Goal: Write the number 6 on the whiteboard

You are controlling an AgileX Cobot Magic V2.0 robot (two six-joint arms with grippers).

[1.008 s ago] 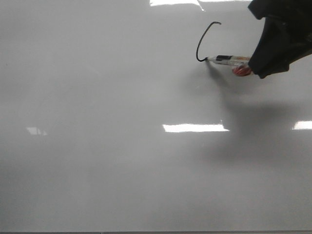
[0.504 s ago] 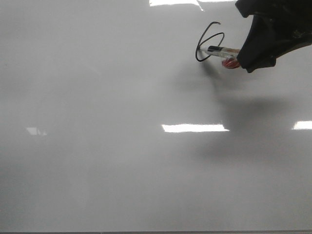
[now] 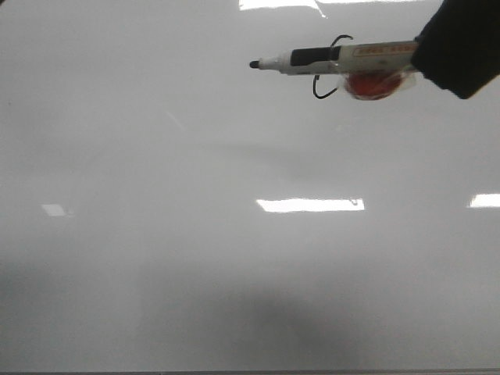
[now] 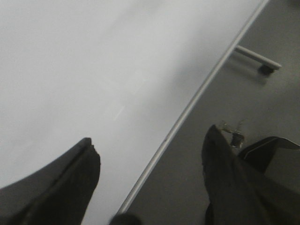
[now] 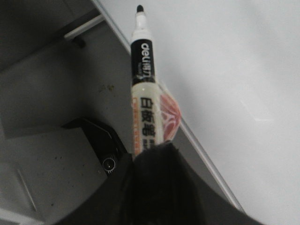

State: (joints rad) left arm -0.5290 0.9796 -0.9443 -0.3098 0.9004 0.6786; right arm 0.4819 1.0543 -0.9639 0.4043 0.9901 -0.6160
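— So, where is the number 6 (image 3: 332, 78)?

— Up near the top of the whiteboard (image 3: 195, 258), just right of centre, half hidden behind the marker (image 3: 336, 58).

— Who has the marker?

— The right claw (image 5: 152, 154) pinches it, tip off the board. The left claw (image 4: 150, 187) is spread wide, holding nothing.

— What now?

— I think bring the left claw to the marker.
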